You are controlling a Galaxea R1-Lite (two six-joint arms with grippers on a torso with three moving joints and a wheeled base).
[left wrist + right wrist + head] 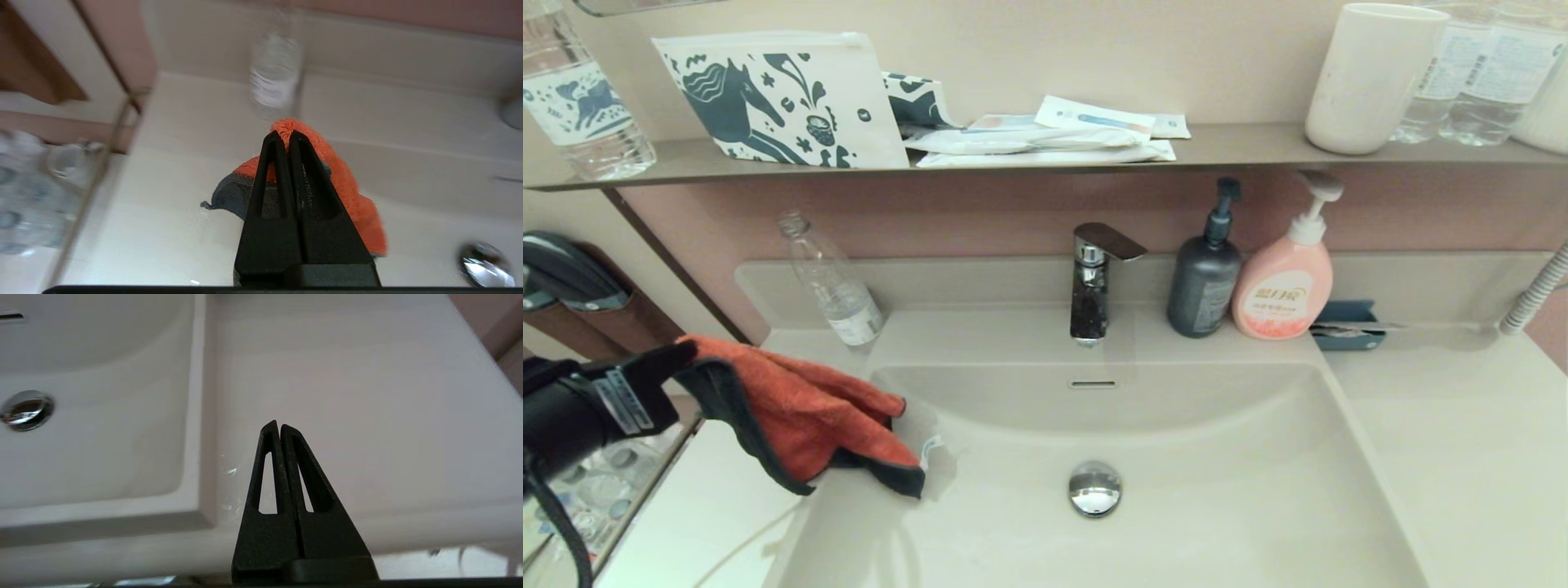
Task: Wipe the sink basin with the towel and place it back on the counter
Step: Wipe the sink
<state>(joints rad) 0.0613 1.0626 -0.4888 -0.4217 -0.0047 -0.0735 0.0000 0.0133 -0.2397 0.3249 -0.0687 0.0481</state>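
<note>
My left gripper (pixel 682 357) is shut on the orange-red towel (pixel 805 408), with a tuft pinched between its tips. The towel (pixel 355 200) hangs in the air over the basin's left rim, its dark grey edge and white tag drooping toward the basin. The off-white sink basin (pixel 1225 498) has a chrome drain plug (pixel 1094 487) and an overflow slot (pixel 1092 383). The counter (pixel 1462 433) surrounds it. My right gripper (pixel 278 425) is shut on nothing, low over the counter (pixel 347 388) to the right of the basin (pixel 102 449); it is out of the head view.
A chrome faucet (pixel 1092 282) stands behind the basin. A clear bottle (pixel 835 286) is at the back left, close to the towel. A grey pump bottle (pixel 1205 282), pink pump bottle (pixel 1286 286) and blue holder (pixel 1347 325) stand at the back right. A wall shelf (pixel 1241 147) carries a cup and bottles.
</note>
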